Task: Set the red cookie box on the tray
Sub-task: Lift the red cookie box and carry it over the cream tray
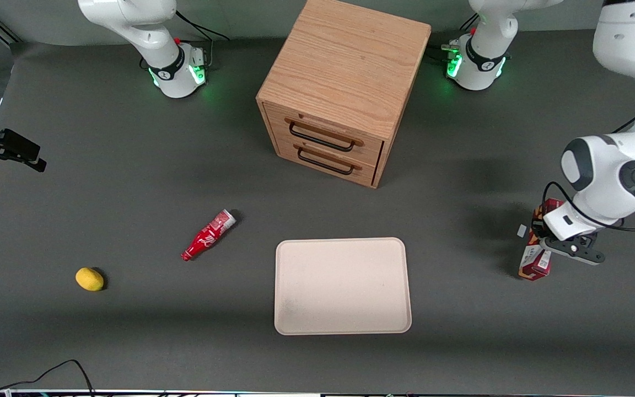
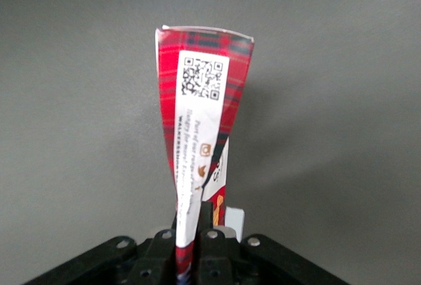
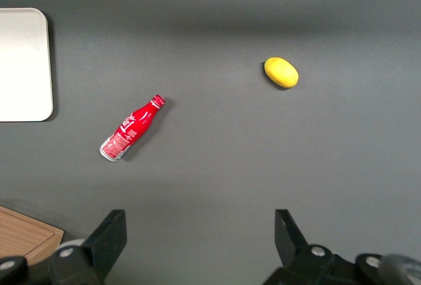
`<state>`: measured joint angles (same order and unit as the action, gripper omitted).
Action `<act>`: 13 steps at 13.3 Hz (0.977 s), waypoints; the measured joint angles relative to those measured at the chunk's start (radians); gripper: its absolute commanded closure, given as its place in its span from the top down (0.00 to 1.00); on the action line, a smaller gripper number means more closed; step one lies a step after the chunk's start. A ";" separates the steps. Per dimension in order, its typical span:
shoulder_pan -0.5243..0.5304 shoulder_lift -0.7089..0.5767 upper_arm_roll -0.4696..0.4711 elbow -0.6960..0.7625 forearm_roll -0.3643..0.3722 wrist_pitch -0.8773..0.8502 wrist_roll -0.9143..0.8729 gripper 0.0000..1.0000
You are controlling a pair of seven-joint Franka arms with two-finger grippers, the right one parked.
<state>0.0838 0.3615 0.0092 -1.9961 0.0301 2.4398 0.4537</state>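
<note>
The red cookie box (image 1: 534,263) is long, narrow and dark red with a white label. It stands steeply tilted toward the working arm's end of the table, well apart from the tray. My left gripper (image 1: 541,239) is shut on the box's broad faces about midway along it. In the left wrist view the box (image 2: 205,104) sticks out from between the shut fingers of the gripper (image 2: 194,227), label and QR code facing the camera. I cannot tell whether its lower end touches the table. The cream tray (image 1: 342,286) lies flat and bare near the table's middle, and also shows in the right wrist view (image 3: 23,61).
A wooden two-drawer cabinet (image 1: 342,88) stands farther from the front camera than the tray. A small red bottle (image 1: 208,235) lies on its side beside the tray, toward the parked arm's end. A yellow lemon-like object (image 1: 90,279) lies farther that way.
</note>
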 measured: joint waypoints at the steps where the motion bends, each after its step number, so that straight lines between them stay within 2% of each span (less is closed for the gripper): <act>1: -0.007 -0.028 -0.003 0.056 -0.001 -0.112 -0.010 0.00; 5: -0.029 -0.090 -0.009 0.337 -0.002 -0.543 -0.066 0.00; 7: -0.046 -0.091 -0.011 0.479 -0.003 -0.697 -0.103 0.00; 9: -0.084 -0.082 -0.013 0.590 -0.010 -0.791 -0.167 0.00; 13: -0.244 0.017 -0.041 0.720 -0.026 -0.805 -0.441 0.00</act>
<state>-0.1603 0.3786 -0.0314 -1.2763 0.0037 1.6349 0.0131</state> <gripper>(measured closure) 0.916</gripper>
